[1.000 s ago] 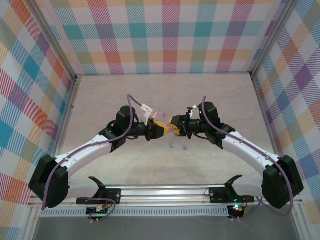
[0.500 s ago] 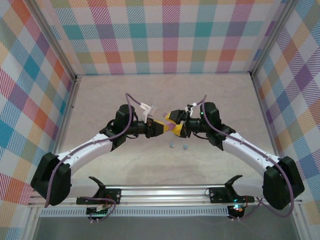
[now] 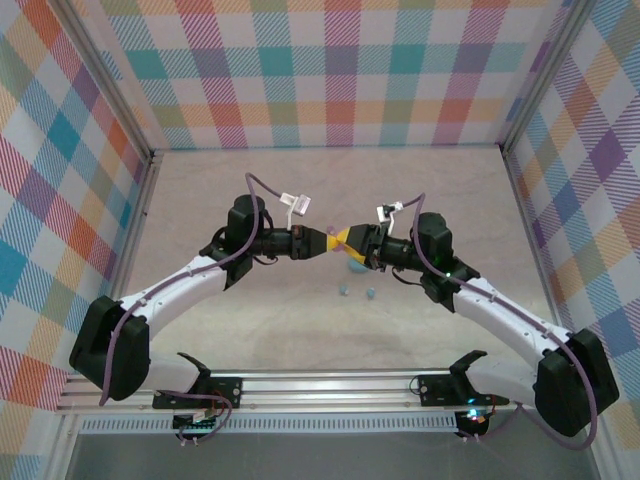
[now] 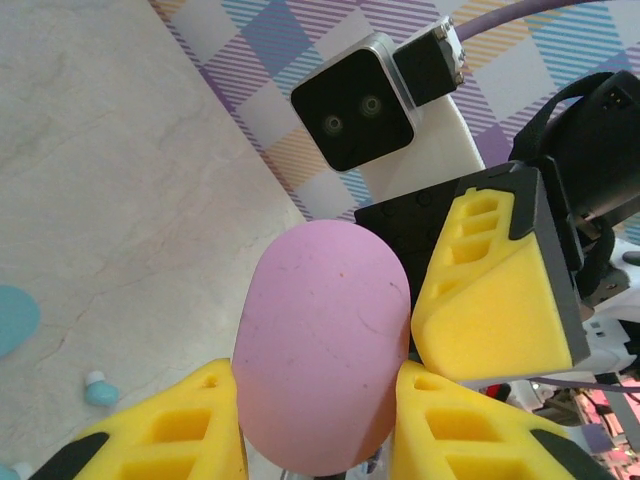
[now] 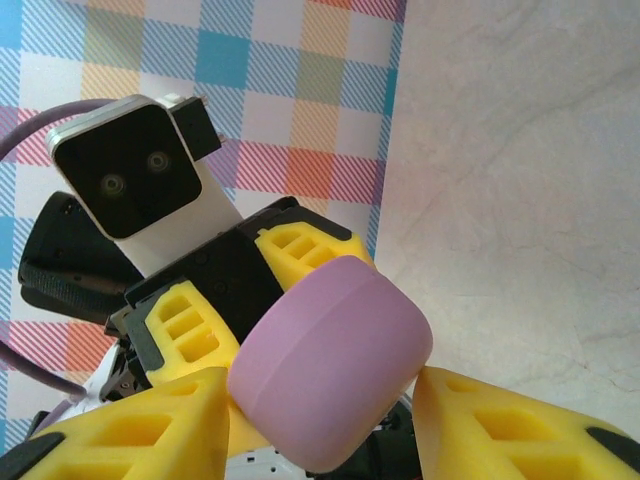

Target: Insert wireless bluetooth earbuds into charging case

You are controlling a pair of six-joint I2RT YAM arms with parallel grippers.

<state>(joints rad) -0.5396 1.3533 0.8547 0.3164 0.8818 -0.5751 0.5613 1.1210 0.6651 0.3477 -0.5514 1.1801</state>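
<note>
Case [image 4: 320,350] — pink, lid closed — pinched mid-frame in left gripper [image 3: 325,241], right gripper [image 3: 352,243] open around it. Carried further up the frame than a second before. Left two blue earbuds [image 3: 343,291] on the table [image 3: 250,200] below centre — apparently none seated yet.

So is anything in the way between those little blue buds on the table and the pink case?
Yes: the pink case itself looks closed, held in the air by the left gripper, the right gripper open around it. The light blue earbuds lie uncovered on the table below.
</note>
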